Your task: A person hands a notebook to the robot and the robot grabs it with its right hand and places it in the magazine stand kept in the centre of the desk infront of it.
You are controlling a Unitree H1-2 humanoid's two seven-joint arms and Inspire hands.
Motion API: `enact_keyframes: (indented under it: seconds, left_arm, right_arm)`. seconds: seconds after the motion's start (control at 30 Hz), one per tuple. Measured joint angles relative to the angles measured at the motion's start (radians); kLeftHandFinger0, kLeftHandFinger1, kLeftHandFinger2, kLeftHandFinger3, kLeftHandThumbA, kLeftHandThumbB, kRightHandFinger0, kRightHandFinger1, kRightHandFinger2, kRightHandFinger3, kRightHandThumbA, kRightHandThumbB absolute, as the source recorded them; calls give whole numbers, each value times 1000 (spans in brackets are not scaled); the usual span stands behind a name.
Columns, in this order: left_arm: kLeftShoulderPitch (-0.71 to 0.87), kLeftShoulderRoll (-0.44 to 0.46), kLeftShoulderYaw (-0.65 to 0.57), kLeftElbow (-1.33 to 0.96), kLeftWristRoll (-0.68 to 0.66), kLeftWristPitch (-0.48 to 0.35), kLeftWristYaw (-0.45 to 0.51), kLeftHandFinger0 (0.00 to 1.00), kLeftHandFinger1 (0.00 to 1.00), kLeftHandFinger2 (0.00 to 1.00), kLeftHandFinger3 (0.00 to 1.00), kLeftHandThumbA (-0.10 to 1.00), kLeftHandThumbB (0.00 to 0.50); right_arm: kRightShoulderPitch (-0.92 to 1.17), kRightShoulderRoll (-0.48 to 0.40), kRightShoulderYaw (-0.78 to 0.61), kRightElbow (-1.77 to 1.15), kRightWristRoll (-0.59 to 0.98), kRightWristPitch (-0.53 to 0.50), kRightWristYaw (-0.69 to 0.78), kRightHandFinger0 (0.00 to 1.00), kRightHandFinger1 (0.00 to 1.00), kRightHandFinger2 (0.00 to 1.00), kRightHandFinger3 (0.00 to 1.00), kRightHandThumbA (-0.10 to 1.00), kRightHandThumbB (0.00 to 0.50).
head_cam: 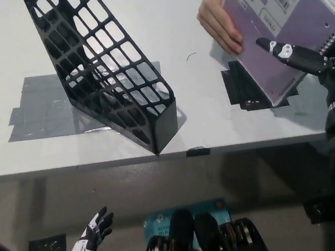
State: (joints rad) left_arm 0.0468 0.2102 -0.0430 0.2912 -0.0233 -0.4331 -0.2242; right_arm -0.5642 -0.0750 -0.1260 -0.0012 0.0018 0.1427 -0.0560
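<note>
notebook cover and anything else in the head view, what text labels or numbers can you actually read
Nothing can be quoted with confidence.
Purple notebook: printed lines, white label boxes and a barcode at the top of the cover, too small and blurred to read.
Teal item on the floor below the desk edge: faint pale print, unreadable.
Black magazine stand, grey tape and white desk: no text visible.

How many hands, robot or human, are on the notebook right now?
2. A person's hand grips the purple notebook at its left edge, and the black right robot hand lies on its lower cover. The white left robot hand rests below the desk edge, touching nothing.
</note>
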Motion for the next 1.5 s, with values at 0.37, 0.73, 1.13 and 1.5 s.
enact_keyframes:
  seconds: [0.37,0.73,1.13,1.5]
  left_arm:
    - [-2,0,3,0,3,0,0,1000,1000,1000,1000,1000,500]
    - [-13,0,4,0,3,0,0,1000,1000,1000,1000,1000,500]
    - [-24,1,3,0,4,0,0,1000,1000,1000,1000,1000,500]
    - [-29,4,3,0,4,0,0,1000,1000,1000,1000,1000,500]
  right_arm:
    - [-22,-12,6,55,39,16,16,0,0,0,0,1000,43]
    - [-22,67,-2,53,106,98,16,0,0,0,0,1000,42]
    - [-22,131,-67,-5,220,182,18,0,0,0,0,969,84]
    - [-58,183,-148,-186,350,260,-19,0,0,0,0,904,0]
